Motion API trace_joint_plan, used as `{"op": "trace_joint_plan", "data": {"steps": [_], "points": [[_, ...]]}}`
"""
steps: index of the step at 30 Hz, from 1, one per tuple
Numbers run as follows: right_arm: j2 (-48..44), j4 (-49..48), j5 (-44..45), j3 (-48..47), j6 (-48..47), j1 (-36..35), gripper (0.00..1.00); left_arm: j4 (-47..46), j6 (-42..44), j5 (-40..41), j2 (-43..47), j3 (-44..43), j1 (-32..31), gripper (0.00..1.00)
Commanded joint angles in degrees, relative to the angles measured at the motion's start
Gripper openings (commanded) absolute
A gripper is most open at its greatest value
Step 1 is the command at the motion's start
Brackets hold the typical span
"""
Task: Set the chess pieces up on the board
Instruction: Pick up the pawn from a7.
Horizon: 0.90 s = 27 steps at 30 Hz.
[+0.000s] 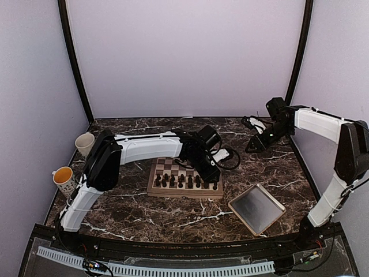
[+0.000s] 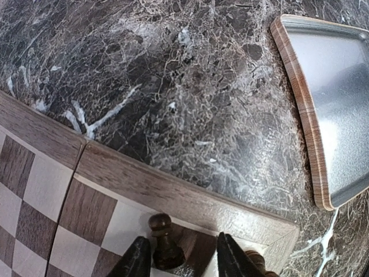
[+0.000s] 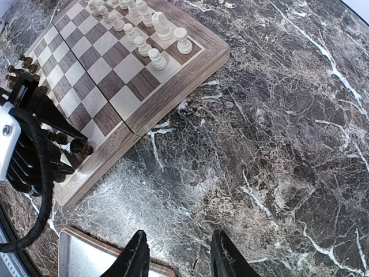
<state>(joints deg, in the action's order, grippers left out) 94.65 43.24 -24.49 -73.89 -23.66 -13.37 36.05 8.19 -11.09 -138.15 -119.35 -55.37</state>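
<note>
Left jaws half open astride a dark pawn, maybe touching it, right jaws parted, empty

"Where do I have the left arm right now?"

"I see it stretched forward, then bent across to the right. The wrist is pitched down, and the left pincer points at the surface with its jaws apart."

"And my right arm?"

"It's folded high at the elbow, with the forearm reaching left. The right pincer is angled down, fingers parted."
</note>
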Motion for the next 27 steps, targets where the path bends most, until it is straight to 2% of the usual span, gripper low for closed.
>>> {"op": "trace_joint_plan", "data": {"steps": [1, 10, 16, 27], "points": [[0.5, -1.0, -1.4, 0.1, 0.4, 0.4, 0.37, 2.0, 1.0, 2.1, 0.1, -1.7, -0.1, 0.42], [0.7, -0.9, -1.9, 0.1, 0.5, 0.4, 0.37, 2.1, 0.9, 5.2, -0.5, -1.8, -0.2, 0.37], [0.9, -0.8, -2.2, 0.1, 0.5, 0.4, 0.37, 2.1, 0.9, 4.3, -0.5, -1.9, -0.2, 0.31], [0.8, -0.7, -2.2, 0.1, 0.5, 0.4, 0.37, 1.6, 0.3, 0.0, -0.6, -2.8, -0.3, 0.13]]}}
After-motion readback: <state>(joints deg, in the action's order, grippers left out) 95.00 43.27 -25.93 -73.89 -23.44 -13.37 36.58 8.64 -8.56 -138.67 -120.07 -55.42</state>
